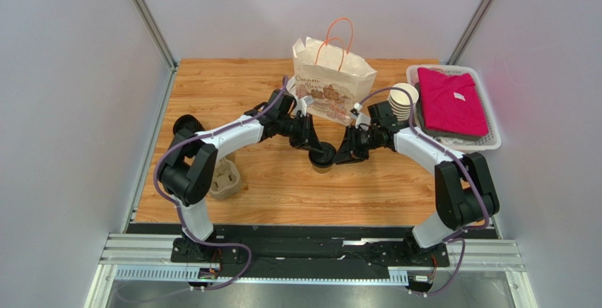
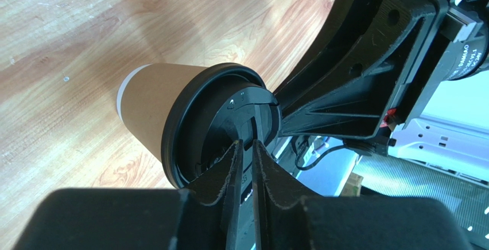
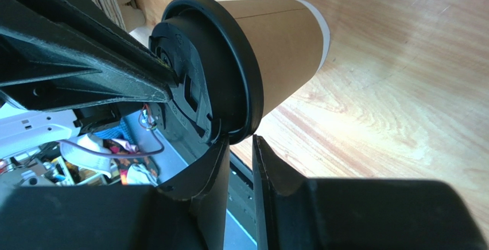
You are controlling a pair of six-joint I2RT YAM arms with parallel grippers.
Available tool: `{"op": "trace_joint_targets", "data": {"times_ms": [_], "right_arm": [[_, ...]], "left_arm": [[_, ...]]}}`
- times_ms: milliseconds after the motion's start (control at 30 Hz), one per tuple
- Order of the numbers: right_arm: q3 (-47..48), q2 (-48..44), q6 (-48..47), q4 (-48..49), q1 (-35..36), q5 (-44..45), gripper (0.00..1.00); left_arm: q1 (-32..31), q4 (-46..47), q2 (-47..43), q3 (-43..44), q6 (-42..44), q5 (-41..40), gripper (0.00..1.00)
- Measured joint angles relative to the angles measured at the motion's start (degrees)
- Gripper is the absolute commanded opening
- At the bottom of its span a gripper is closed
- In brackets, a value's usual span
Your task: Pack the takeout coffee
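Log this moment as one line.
takeout coffee: upright on table | left gripper, right gripper: jaws at lid rim | paper bag: behind it

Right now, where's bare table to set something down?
Two patches: the far left corner between the paper bag and the left wall, and the near strip between the pulp tray and the right arm. Crowded: the centre, where left hand and right hand meet at the coffee cup, and far right, cup stack beside basket.

The takeout coffee (image 2: 150, 111) is tan-brown kraft under a black lid (image 2: 192, 125). The orange-handled paper bag (image 1: 332, 85) is cream with brown print. A magenta shirt (image 1: 452, 103) fills the white basket (image 1: 495, 135). The table (image 1: 233, 96) shows warm wood grain.
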Motion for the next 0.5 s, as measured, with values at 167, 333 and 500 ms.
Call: {"op": "trace_joint_targets", "data": {"times_ms": [167,333,500], "right_arm": [[0.7,1.1,-0.4,0.0,-0.1,-1.0,0.17],[2.6,2.6,-1.3,-1.8,-0.2,-1.5,0.14],[2.5,2.8,-1.4,-1.7,-0.3,-1.5,0.10]], "left_arm": [[0.1,-0.5,0.4,0.3,0.2,-0.5,0.12],[0.5,-1.5,1.0,1.1,0.2,-0.5,0.09],[0.7,-1.9,1.4,1.5,0.2,0.0,0.08]]}}
